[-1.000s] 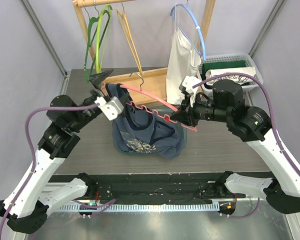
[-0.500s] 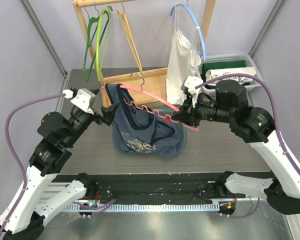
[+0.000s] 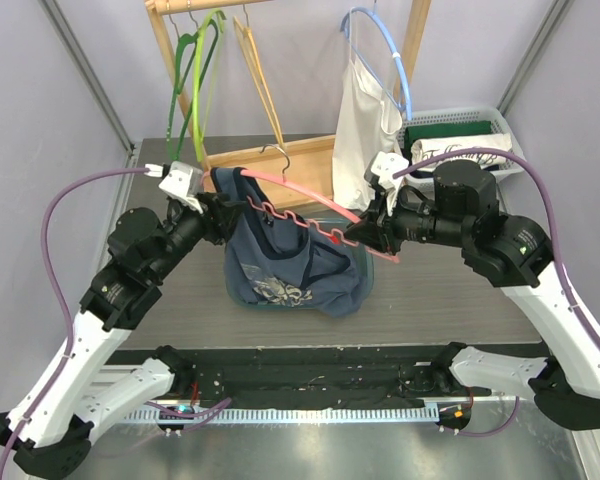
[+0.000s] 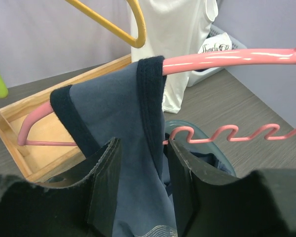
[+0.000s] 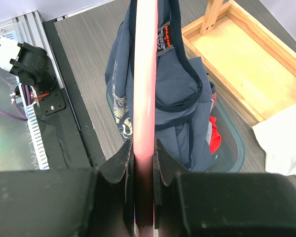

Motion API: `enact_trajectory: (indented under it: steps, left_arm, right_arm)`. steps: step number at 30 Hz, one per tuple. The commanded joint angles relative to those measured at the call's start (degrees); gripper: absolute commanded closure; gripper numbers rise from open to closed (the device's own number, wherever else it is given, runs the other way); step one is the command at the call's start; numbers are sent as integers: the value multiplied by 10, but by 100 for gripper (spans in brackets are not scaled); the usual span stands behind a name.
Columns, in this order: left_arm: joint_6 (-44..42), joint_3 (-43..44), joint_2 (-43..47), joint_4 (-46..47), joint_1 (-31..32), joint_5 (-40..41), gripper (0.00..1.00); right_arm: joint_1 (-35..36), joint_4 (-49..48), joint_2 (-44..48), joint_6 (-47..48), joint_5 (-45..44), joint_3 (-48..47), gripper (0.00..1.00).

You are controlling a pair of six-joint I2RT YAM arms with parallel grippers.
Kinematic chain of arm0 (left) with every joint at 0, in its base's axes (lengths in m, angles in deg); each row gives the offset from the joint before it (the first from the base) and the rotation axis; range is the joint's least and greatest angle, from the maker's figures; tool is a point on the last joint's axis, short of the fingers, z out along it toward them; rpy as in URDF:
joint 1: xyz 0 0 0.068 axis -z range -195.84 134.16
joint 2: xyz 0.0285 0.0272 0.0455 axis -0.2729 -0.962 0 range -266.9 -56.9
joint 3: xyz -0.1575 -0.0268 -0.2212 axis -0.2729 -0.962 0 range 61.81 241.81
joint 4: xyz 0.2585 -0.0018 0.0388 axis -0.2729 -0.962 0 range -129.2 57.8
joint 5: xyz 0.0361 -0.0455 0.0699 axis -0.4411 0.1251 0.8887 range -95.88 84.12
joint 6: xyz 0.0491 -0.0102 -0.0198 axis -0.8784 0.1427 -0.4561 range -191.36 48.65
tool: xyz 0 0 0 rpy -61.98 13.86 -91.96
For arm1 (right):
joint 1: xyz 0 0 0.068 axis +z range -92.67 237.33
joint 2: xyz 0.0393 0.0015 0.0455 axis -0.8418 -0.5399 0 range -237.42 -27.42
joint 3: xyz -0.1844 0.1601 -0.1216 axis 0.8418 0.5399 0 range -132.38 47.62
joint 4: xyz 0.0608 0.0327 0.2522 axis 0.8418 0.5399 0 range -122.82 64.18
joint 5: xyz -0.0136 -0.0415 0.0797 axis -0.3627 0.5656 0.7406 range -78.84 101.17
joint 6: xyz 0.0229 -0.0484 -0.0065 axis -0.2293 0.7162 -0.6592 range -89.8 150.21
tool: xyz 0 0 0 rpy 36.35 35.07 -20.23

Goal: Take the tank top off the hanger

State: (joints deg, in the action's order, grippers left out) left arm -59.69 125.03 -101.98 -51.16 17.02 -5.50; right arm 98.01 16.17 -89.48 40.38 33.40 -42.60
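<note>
A navy tank top [image 3: 280, 265] hangs from a pink hanger [image 3: 300, 190] held tilted above the table. My right gripper [image 3: 355, 232] is shut on the hanger's right arm; in the right wrist view the pink hanger [image 5: 144, 74] runs straight out from between the right gripper [image 5: 142, 148] pads, with the tank top [image 5: 177, 84] draped over it. My left gripper [image 3: 230, 210] is at the garment's left shoulder. In the left wrist view the left gripper [image 4: 142, 148] stands part open, its jaws either side of the tank top [image 4: 118, 128] cloth just below the hanger [image 4: 227, 57].
A clear bin [image 3: 363, 285] holding a red item [image 5: 214, 136] sits under the tank top. Behind stands a wooden rack [image 3: 300, 155] with green hangers [image 3: 195, 80], a yellow hanger [image 3: 260, 80] and a white garment [image 3: 365, 120] on a blue hanger. A white basket [image 3: 460, 140] is at back right.
My left gripper has come down and turned at the tank top's left shoulder and its jaws have narrowed around the cloth. The right gripper and hanger have barely moved.
</note>
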Motion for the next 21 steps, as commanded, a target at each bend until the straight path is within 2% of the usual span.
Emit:
enact_trajectory:
  steps: [1, 4, 5, 7, 8, 11, 15, 21]
  left_arm:
    - [9, -10, 0, 45, -3, -2, 55]
    - [1, -19, 2, 50, -3, -2, 66]
    - [-1, -23, 3, 52, -3, -2, 74]
    - [-10, -28, 3, 60, -3, -2, 80]
    - [-13, -31, 3, 65, -3, -2, 86]
    - [-19, -27, 4, 76, -8, -2, 96]
    - [-35, -9, 11, 78, -20, -16, 100]
    - [-40, 26, 22, 74, -45, 13, 100]
  right_arm:
    - [0, -46, 26, 0, 5, -22, 99]
    - [0, -46, 27, 0, 3, -25, 99]
    - [0, -46, 27, -1, 3, -25, 99]
    - [0, -45, 29, -2, 3, -25, 99]
    - [-1, -46, 29, -2, 4, -26, 99]
    - [0, -43, 33, -7, 2, -21, 99]
    - [0, -40, 45, -11, -5, -3, 99]
    - [0, -42, 77, -25, -18, 35, 99]
